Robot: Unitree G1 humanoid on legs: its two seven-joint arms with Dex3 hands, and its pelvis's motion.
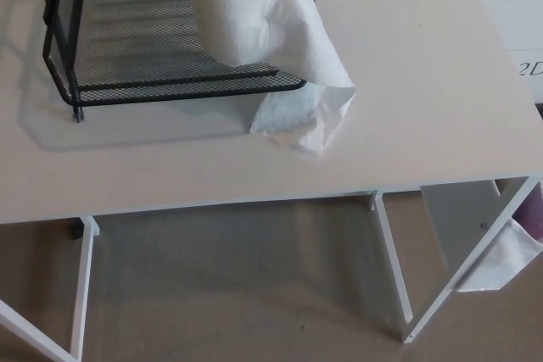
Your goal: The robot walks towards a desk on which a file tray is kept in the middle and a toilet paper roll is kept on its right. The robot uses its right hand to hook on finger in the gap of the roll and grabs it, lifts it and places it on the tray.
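sitting on tray, tp roll w/ tail draped onto desk; hands unseen

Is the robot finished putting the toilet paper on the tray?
Nearly done: the white toilet paper roll looks to stand in the black wire-mesh file tray. No robot hand shows; nothing is held. Left, maybe: its loose sheet trails over the rail onto the white desk.

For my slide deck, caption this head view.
Toilet paper roll stands in black mesh file tray, loose tail draping onto white desk.
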